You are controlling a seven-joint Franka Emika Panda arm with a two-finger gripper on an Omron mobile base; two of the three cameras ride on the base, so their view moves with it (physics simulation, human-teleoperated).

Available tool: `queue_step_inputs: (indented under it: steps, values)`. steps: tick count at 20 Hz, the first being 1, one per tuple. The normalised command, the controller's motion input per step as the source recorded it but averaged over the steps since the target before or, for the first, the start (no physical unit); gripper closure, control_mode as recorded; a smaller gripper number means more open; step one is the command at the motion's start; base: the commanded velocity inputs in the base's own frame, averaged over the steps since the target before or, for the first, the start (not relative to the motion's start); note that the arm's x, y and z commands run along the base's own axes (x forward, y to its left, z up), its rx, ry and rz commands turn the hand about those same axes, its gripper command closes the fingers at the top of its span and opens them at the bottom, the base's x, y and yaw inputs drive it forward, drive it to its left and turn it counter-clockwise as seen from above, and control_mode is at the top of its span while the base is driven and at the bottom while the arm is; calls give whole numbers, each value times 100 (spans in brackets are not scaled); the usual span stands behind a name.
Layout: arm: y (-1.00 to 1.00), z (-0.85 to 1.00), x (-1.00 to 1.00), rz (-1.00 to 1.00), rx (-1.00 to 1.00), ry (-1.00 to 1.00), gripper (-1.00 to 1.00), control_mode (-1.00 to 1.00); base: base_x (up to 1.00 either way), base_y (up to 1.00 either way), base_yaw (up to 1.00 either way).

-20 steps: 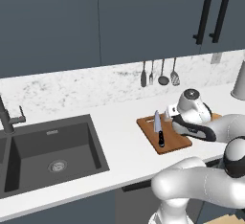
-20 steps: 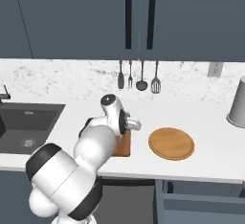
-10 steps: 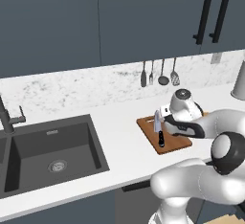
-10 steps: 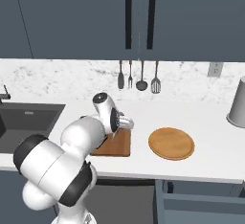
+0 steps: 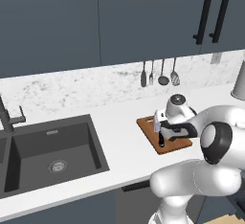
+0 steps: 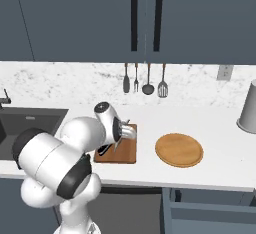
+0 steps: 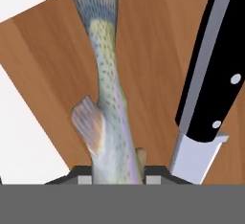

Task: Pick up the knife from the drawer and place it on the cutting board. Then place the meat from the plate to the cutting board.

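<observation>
Reddish-brown wood of the board (image 7: 158, 50) lies under the tool (image 7: 117, 177), whose fingers are clamped on the meat (image 7: 111, 117), a speckled fish hanging tail-down just over the board. The knife (image 7: 210, 89) lies on the board right beside the fish. On the white bench (image 6: 215, 128) the plate (image 6: 179, 149) sits just right of the board. The drawer (image 6: 210, 210) stands open below the bench edge.

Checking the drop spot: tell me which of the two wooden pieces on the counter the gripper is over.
The gripper is over the cutting board, the rectangular reddish-brown one with the knife on it. The plate, round and tan, lies apart beside it.
</observation>
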Motion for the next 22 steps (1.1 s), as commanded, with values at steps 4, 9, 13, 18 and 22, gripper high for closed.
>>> queue_step_inputs:
  steps: [4, 9, 13, 18, 22]
  values:
    - [-12, -33, 0, 0, 0, 0, 100, -100, 0, 0, 0]
    - [0, -55, 0, 0, 0, 0, 100, -100, 0, 0, 0]
    - [0, -40, 3, 0, 0, 0, 100, -100, 0, 0, 0]
    - [0, -9, 5, 0, 0, 0, -100, -100, 0, 0, 0]
    - [0, 11, -4, 0, 0, 0, -100, -100, 0, 0, 0]
